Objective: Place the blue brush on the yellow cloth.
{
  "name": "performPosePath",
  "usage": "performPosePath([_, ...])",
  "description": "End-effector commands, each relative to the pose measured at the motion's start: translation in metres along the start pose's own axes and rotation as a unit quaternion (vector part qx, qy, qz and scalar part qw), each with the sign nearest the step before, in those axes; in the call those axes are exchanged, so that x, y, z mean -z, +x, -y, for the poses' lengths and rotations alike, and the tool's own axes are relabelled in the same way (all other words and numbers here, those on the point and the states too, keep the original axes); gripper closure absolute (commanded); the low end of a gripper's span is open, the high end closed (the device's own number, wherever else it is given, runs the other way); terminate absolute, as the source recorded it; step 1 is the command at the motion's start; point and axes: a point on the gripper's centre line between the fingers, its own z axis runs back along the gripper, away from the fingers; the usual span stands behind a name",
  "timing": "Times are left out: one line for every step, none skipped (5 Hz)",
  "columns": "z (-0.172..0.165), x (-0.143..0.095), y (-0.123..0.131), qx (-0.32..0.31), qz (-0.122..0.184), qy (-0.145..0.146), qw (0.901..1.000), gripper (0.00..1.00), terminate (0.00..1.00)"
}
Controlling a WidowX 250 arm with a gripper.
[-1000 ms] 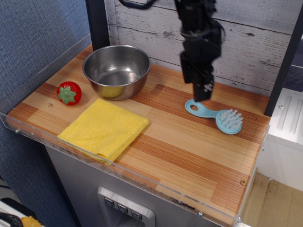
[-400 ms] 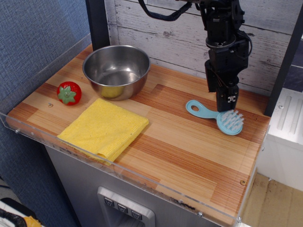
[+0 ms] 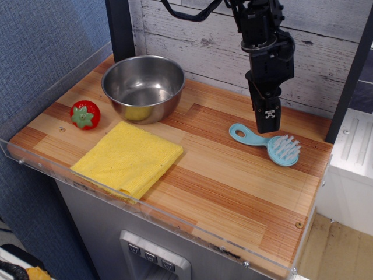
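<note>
The blue brush [image 3: 263, 142] lies flat on the wooden table at the right, with its handle hole to the left and its bristled head [image 3: 283, 150] to the right. My gripper [image 3: 268, 128] points down just above the brush's handle, near the middle and slightly behind it, holding nothing. Its fingers line up from this angle, so I cannot tell if they are open. The yellow cloth [image 3: 128, 157] lies folded at the front left, well apart from the brush.
A steel bowl [image 3: 143, 87] stands at the back left, just behind the cloth. A red strawberry toy [image 3: 85, 114] sits left of the cloth. A clear plastic rim [image 3: 145, 213] edges the table front. A plank wall stands behind.
My gripper swung right from over the handle's ring end to the brush head and dipped. It has now come back left and risen a little. The brush has not moved.
</note>
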Motion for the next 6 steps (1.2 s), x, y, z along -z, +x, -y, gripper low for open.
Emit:
performPosePath([-0.005,-0.003,-0.012,0.045,-0.011,-0.023,0.9987,0.00,0.00])
performPosePath([0.002,0.002,-0.008,0.076,-0.018,-0.025,0.9966,0.00,0.00])
performPosePath([0.007,0.004,-0.001,0.105,-0.025,-0.027,0.9938,0.00,0.00])
performPosePath([0.010,0.004,-0.006,0.126,-0.034,-0.038,0.9907,0.00,0.00])
performPosePath([0.017,0.009,-0.010,0.144,-0.046,-0.043,0.9876,0.00,0.00])
performPosePath([0.024,0.014,-0.014,0.155,-0.061,-0.047,0.9849,0.00,0.00])
